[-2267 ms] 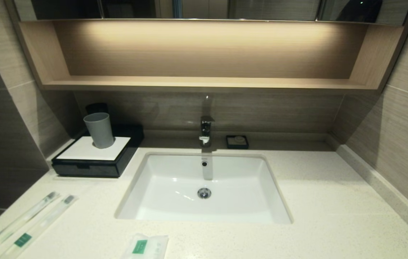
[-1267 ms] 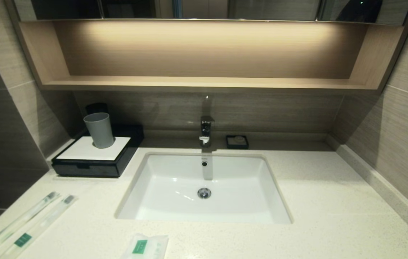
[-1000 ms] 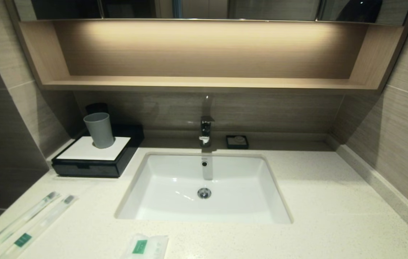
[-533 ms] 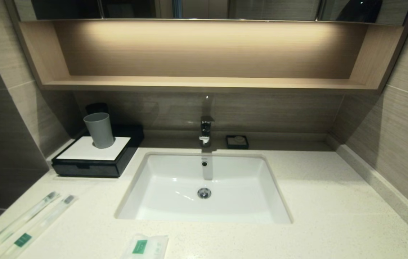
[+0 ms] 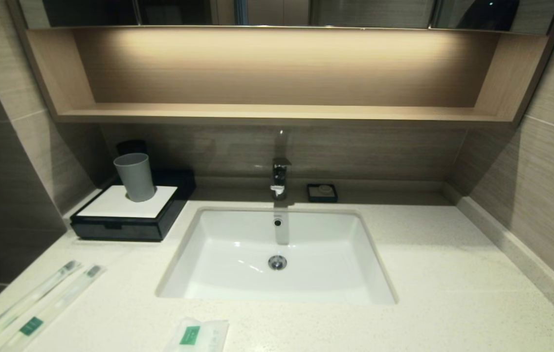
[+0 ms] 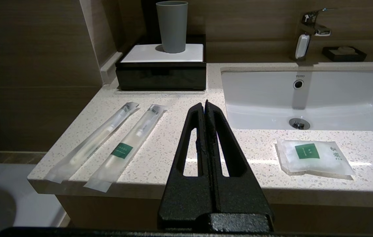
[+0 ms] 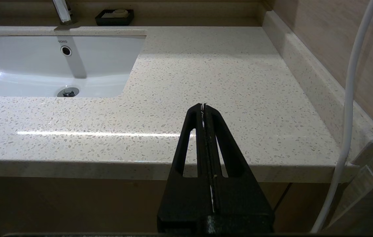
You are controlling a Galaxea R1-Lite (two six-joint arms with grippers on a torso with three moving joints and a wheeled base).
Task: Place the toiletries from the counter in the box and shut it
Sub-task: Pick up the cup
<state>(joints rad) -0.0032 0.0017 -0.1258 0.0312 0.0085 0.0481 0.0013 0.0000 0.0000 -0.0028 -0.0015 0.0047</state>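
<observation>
The pale cream speckled stone counter [image 5: 433,274] carries everything, with the low black box with a white top panel [image 5: 132,215] at its far left, drawer shut, a grey plastic cup [image 5: 135,177] standing on the panel. The box looks rigid and fairly light; I judge its shallow front drawer should be pulled by the small notch in its front, and the cup may wobble if it is jerked. The two long clear-wrapped toothbrushes with green labels [image 6: 114,140] lie side by side at the near left edge, stiff inside but in slippery film, best pinched across the handle's middle. The small flat white sachet with a green square label [image 6: 313,156] lies at the near edge in front of the sink: soft, light, likely to slide, so take it by an edge. The left gripper [image 6: 205,104] hangs before the counter edge, fingers pressed together and empty; the right gripper [image 7: 203,106] is likewise closed off the near right. Nothing on the counter has shifted from the earlier head views.
</observation>
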